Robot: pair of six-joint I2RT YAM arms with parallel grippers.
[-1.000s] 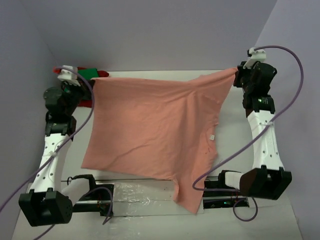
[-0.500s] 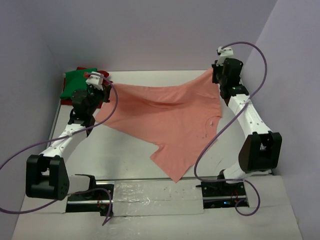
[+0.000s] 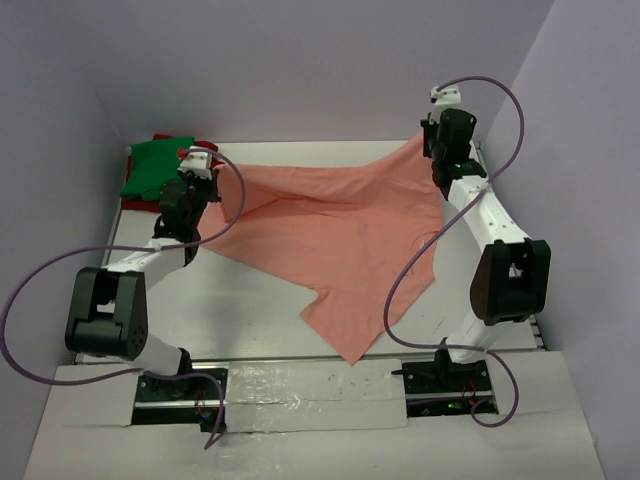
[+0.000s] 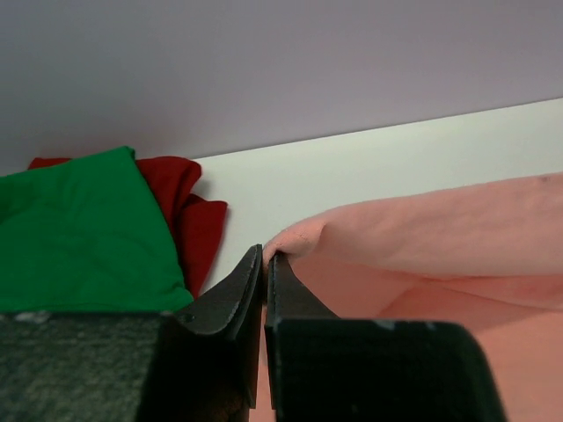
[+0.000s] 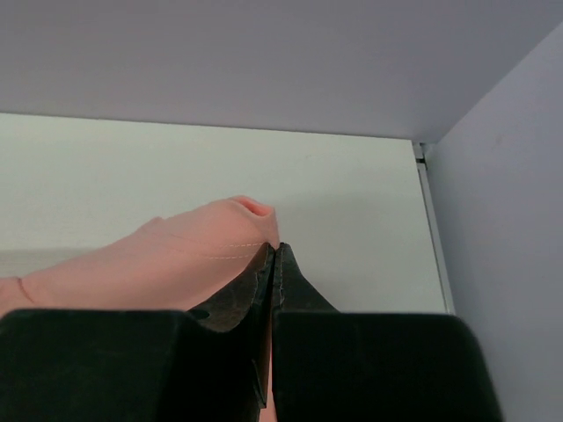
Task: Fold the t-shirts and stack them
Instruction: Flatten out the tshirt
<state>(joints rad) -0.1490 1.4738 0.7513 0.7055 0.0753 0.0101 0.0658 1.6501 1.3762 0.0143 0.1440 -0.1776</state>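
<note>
Top external view: the salmon-pink t-shirt (image 3: pixel 330 240) is stretched across the far half of the table (image 3: pixel 250 310), held up at two far corners, its middle sagging and one lobe trailing toward the near edge. The left gripper (image 3: pixel 203 166) meets the left corner and the right gripper (image 3: pixel 431 141) meets the right corner. The fingertips are masked by the wrist housings here. The green t-shirt (image 3: pixel 155 165) lies at the far left corner on the dark red t-shirt (image 3: pixel 135 203), of which only slivers show.

Left wrist view: the left gripper (image 4: pixel 265 257) has its jaws pressed together on a thin edge of the salmon-pink t-shirt (image 4: pixel 440 237). The green t-shirt (image 4: pixel 79 229) overlies the dark red t-shirt (image 4: pixel 189 220), both cut off by the frame and the gripper body.

Right wrist view: the right gripper (image 5: pixel 274 251) is clamped on a bunched corner of the salmon-pink t-shirt (image 5: pixel 167 255). The rest of the cloth trails off the left of the frame, partly hidden behind the gripper body.
</note>
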